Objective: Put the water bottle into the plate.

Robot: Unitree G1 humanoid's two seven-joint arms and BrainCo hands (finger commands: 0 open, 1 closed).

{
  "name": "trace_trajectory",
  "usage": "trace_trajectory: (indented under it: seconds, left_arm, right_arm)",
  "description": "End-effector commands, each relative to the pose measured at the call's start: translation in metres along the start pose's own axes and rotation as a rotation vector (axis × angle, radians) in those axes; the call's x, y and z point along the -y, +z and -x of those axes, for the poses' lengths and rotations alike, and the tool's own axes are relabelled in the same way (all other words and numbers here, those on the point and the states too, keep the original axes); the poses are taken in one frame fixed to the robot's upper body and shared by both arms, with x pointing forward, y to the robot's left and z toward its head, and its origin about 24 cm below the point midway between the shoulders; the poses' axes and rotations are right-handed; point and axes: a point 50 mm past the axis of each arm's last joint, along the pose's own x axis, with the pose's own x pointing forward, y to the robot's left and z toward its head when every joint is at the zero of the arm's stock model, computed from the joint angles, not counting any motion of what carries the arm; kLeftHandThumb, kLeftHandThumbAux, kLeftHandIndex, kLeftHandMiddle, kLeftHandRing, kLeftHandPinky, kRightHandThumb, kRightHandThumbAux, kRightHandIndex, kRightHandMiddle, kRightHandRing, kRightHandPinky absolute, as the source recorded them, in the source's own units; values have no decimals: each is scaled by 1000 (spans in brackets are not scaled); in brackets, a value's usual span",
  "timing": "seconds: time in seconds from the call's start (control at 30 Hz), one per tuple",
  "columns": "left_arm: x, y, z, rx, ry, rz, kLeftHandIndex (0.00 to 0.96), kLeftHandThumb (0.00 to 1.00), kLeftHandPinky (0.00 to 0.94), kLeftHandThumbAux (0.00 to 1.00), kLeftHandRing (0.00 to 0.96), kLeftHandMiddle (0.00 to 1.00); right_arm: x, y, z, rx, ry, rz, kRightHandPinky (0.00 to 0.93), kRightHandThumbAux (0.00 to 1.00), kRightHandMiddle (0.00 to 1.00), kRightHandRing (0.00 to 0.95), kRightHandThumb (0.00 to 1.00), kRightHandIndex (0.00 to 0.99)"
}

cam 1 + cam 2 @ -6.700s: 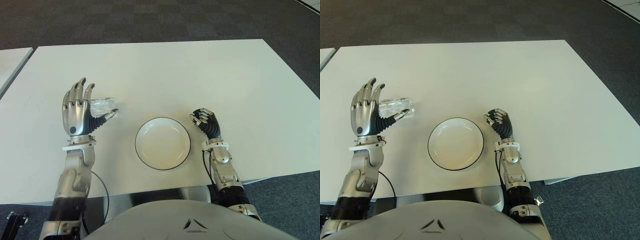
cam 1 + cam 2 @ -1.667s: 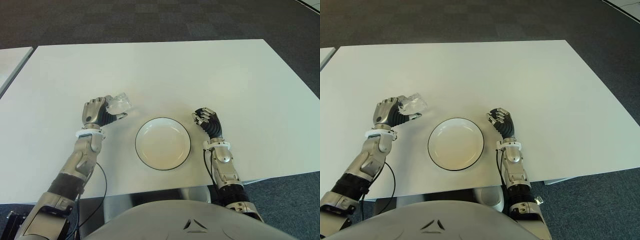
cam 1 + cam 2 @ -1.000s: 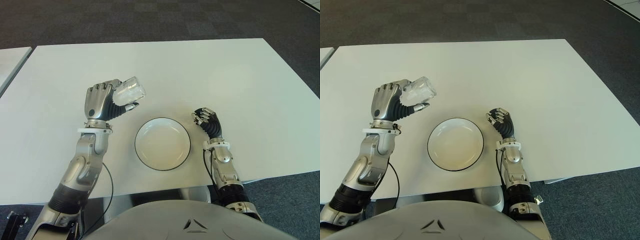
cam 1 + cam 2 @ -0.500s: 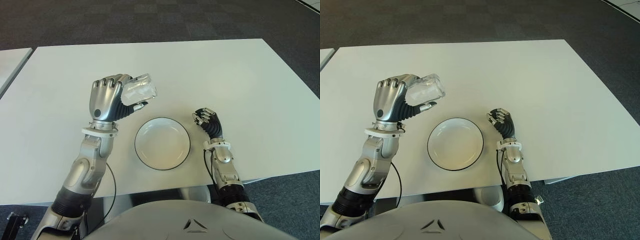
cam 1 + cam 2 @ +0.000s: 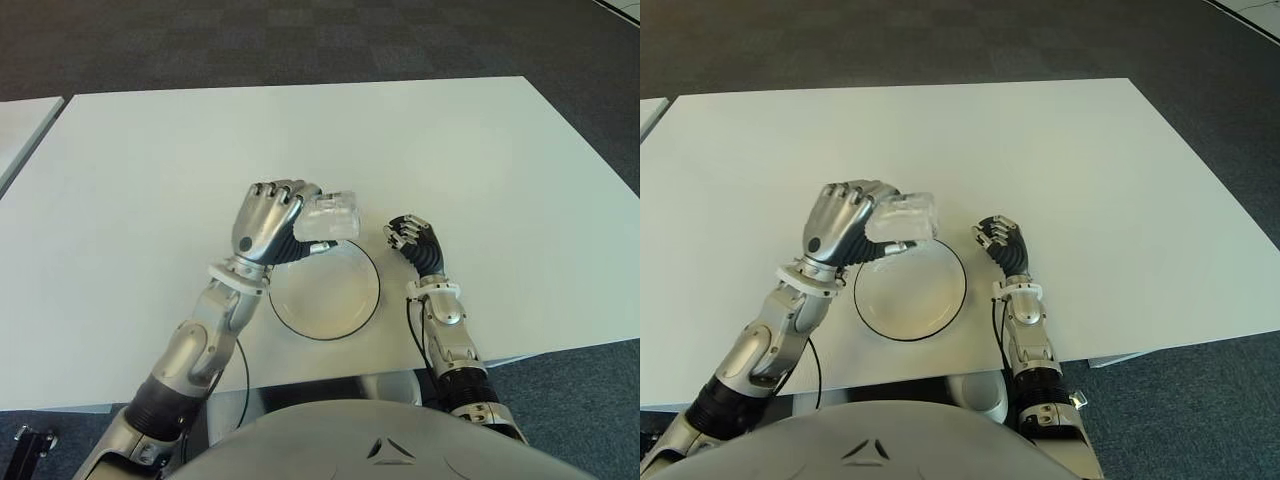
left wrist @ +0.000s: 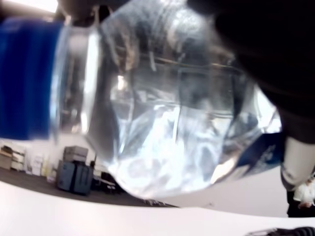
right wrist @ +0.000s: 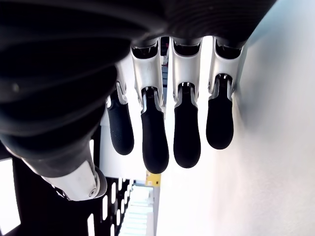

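Water bottle point(image 5: 331, 216) clenched sideways in left robot hand point(image 5: 268, 220) above plate point(image 5: 345, 312) rim. Judged light, crushable, slippery; held mid-body. Right robot hand point(image 5: 412, 240) curled, empty, beside plate.

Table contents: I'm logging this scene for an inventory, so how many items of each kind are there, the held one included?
Water bottle: 1, held in the left hand over the plate's edge
Plate: 1, white with a dark rim, on the table
Total: 2
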Motion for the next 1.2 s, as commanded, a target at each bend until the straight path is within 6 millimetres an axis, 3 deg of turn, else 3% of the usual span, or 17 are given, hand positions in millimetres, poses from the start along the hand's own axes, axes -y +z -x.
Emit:
trace_trajectory:
  seconds: [0.03, 0.83, 1.2]
  left_arm:
    - [12, 1, -4, 41, -38, -1, 406, 854, 853, 665, 871, 552]
    - [54, 3, 6, 59, -259, 28, 399, 851, 881, 668, 870, 547]
    - [59, 2, 12, 42, -376, 35, 404, 850, 799, 666, 825, 551]
  right_arm:
    - [-2, 0, 0, 3, 3, -6, 581, 725, 586, 576, 709, 435]
    - [-1, -1, -1, -8, -2, -10, 583, 725, 585, 578, 709, 434]
    - [0, -2, -1, -9, -3, -6, 583, 726, 584, 578, 709, 434]
